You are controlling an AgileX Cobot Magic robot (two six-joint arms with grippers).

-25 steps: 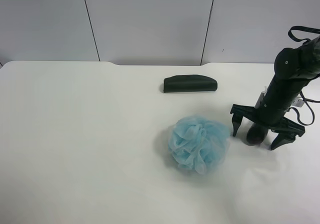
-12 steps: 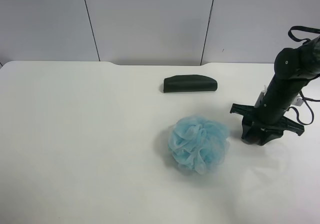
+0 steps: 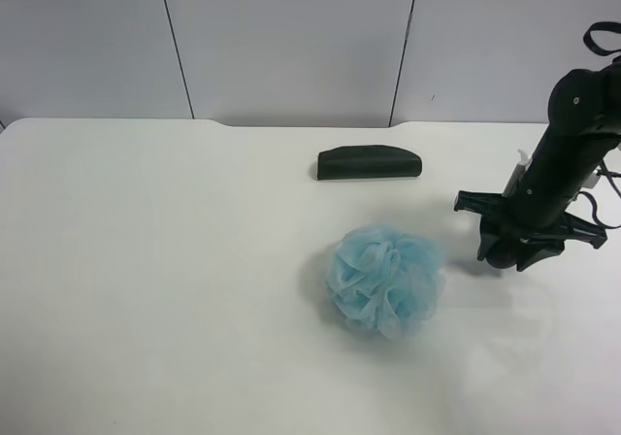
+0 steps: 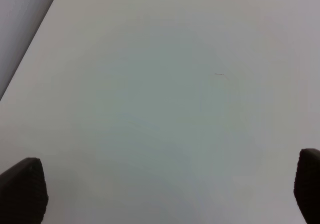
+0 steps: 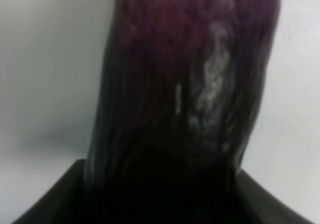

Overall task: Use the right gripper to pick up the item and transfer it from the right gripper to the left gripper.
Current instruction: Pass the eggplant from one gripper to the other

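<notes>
The arm at the exterior high view's right carries my right gripper (image 3: 514,247), pointing down and shut on the item (image 3: 494,254), a dark rounded shape between its fingers, just above the white table (image 3: 175,260). In the right wrist view the item (image 5: 185,94) fills the frame, glossy dark purple, its tip out of view. My left gripper (image 4: 165,194) shows only in the left wrist view, with its two black fingertips (image 4: 22,189) wide apart over bare table, open and empty. The left arm is outside the exterior high view.
A fluffy light-blue bath pouf (image 3: 386,280) lies just left of the right gripper. A dark green oblong case (image 3: 371,163) lies farther back near the table's middle. A grey panelled wall stands behind the table.
The right gripper's fingers, spread around the item a second ago, have shut on it. The gripper has then risen a little with the item.
</notes>
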